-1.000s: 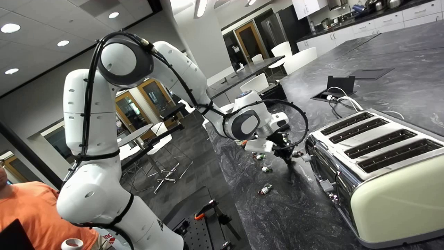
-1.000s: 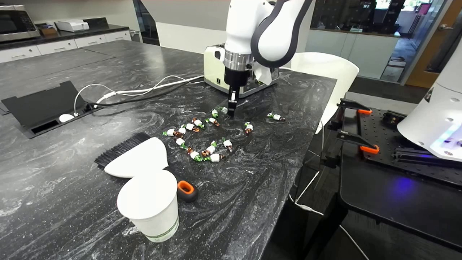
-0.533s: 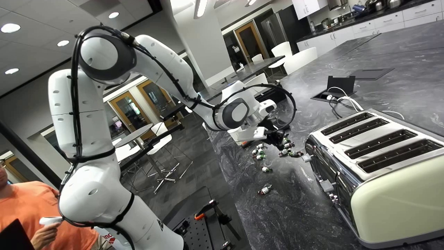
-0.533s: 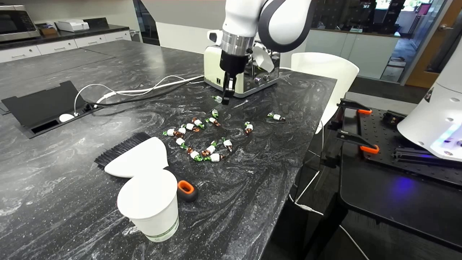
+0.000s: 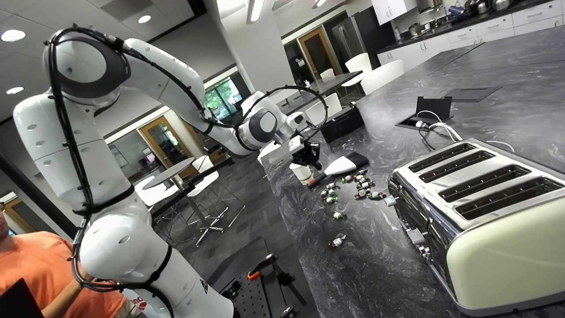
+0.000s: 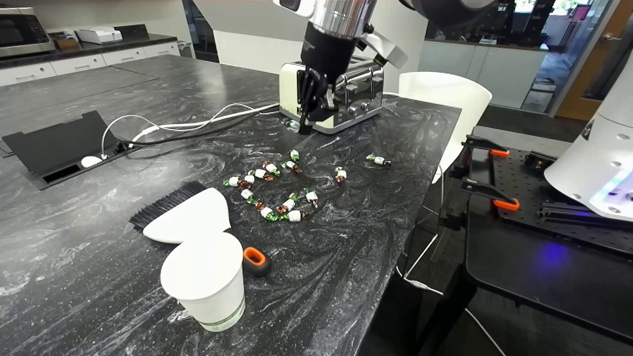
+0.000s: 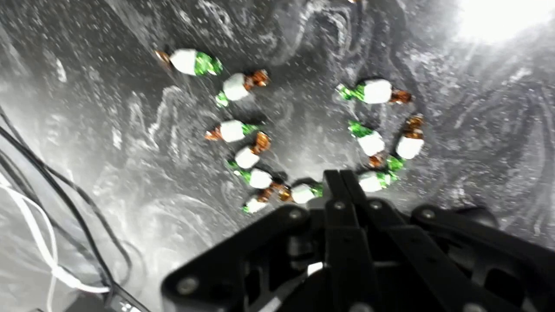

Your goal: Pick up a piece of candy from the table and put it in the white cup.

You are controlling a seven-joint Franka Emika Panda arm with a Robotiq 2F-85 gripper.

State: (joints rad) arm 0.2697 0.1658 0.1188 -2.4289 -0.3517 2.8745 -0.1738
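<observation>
In an exterior view, a candy (image 6: 292, 125) in white and green wrapping hangs at my fingertips. My gripper (image 6: 305, 129) is shut on it above the dark grey table (image 6: 321, 282). In the wrist view the fingers (image 7: 339, 174) are almost together, and the held candy cannot be clearly made out. Several other candies (image 7: 232, 131) lie in a loose ring on the table, also in both exterior views (image 6: 260, 173) (image 5: 364, 185). The white cup (image 6: 217, 306) stands upright near the table's edge; in an exterior view it (image 5: 302, 174) is just below and left of my gripper (image 5: 318, 166).
A brush (image 6: 185, 217) with a white head and dark handle lies beside the cup, also in an exterior view (image 5: 342, 165). A large toaster (image 5: 499, 260) stands at one end. An open outlet box (image 6: 54, 141) and cables (image 7: 56, 266) lie on the table.
My gripper has lifted from the table and moved from beside the toaster toward the cup and brush. The held candy has risen with it. The cup and other candies have not moved.
</observation>
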